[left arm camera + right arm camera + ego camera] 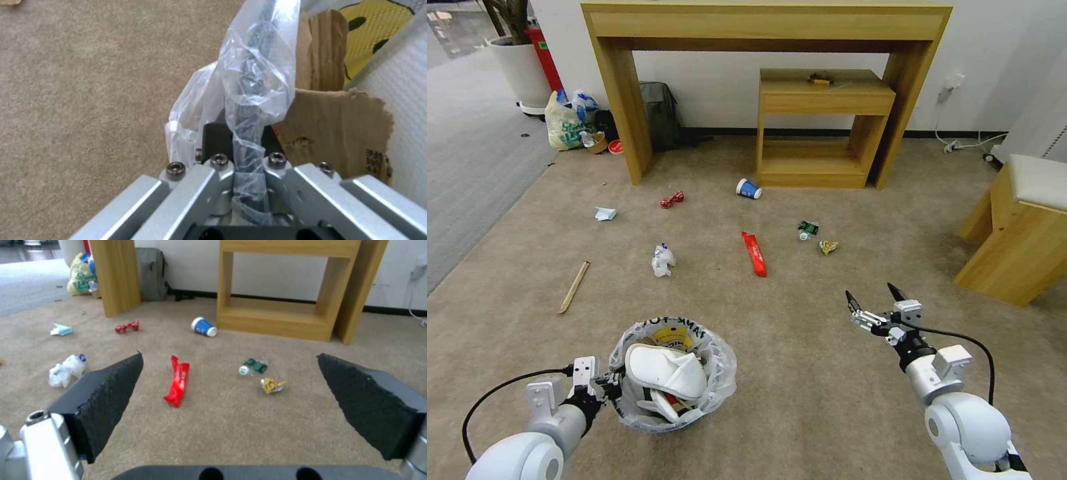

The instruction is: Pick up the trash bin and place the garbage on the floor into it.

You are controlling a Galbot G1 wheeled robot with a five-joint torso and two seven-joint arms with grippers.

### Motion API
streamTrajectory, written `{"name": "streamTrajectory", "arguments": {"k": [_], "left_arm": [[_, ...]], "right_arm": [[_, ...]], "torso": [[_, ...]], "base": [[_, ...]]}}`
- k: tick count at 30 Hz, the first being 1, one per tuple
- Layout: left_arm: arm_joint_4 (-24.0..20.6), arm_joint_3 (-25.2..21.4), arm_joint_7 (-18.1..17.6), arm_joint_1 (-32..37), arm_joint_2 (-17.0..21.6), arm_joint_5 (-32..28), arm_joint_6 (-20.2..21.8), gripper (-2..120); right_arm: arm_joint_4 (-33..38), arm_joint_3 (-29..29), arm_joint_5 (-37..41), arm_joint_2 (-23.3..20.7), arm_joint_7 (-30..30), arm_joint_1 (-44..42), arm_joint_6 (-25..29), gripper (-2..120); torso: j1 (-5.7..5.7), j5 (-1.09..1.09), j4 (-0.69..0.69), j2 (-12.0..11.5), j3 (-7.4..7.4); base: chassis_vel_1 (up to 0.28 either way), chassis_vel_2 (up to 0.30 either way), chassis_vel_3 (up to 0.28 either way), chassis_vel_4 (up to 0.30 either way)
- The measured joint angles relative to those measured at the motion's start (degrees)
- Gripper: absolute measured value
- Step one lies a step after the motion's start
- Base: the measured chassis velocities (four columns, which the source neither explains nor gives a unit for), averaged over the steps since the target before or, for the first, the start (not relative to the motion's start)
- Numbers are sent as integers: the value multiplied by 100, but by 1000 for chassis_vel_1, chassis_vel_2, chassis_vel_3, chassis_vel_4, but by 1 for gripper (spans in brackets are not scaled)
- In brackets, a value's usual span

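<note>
The black trash bin [671, 373], lined with a crinkly bag, hangs low at the front left, and my left gripper [606, 387] is shut on its rim [249, 100]. Inside lie a white slipper [667, 371] and cardboard [338, 133]. My right gripper [872, 299] hovers open at the front right with nothing in it, its pads [111, 396] wide apart. On the beige floor [800, 373] ahead lies garbage: a long red wrapper [754, 253] [178, 380], a blue cup [748, 189], a green crushed bottle [808, 229], a yellow wrapper [828, 247], crumpled white litter [662, 260], a wooden stick [574, 287].
A tall wooden desk [767, 27] and a small shelf unit [820, 127] stand against the far wall. At the right is a wooden stool [1020, 227]. A tied shopping bag [564, 120], a backpack [660, 113] and a planter [524, 67] sit far left beside grey carpet [467, 160].
</note>
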Motion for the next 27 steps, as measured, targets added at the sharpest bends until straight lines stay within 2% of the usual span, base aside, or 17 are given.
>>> {"name": "streamTrajectory", "arguments": {"k": [11, 21, 27], "left_arm": [[-77, 27, -4, 45, 0, 19, 0, 0], [-96, 24, -5, 64, -7, 20, 0, 0], [-95, 5, -1, 61, -5, 19, 0, 0]], "right_arm": [[11, -59, -198, 45, -1, 10, 33, 100], [2, -211, -330, 104, 9, 33, 78, 100], [-3, -307, -349, 114, 23, 72, 77, 100]], "torso": [[0, 0, 0, 0, 0], [0, 0, 0, 0, 0], [0, 0, 0, 0, 1]], "base": [[-16, 46, 26, -39], [-31, 112, 25, -120], [55, 159, -56, -160]]}}
